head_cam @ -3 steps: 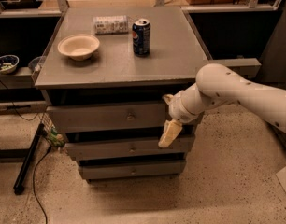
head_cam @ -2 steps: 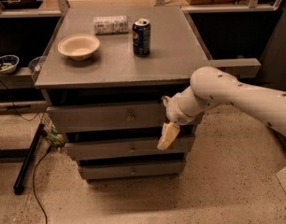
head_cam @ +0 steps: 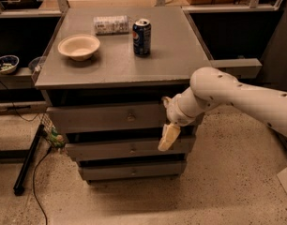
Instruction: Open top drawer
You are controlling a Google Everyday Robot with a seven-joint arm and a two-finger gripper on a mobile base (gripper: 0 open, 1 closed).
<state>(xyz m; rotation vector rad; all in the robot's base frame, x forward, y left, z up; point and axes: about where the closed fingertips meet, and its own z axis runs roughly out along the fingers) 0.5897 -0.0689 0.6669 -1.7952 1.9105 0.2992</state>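
One Pepsi [head_cam: 141,36]; end effector [head_cam: 168,138] near top drawer [head_cam: 101,117]

The gripper [head_cam: 168,136] has been shifted slightly down and leftward, toward the knob [head_cam: 131,117] of the top drawer [head_cam: 96,118] to its left.

Three drawers [head_cam: 106,117]. On the tabletop [head_cam: 181,55]: one bowl [head_cam: 79,46], two cans. One claw [head_cam: 167,138], in front of the drawers' right side.

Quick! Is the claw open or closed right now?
Claw: open; it hangs by the right end of the top drawer, away from its knob.
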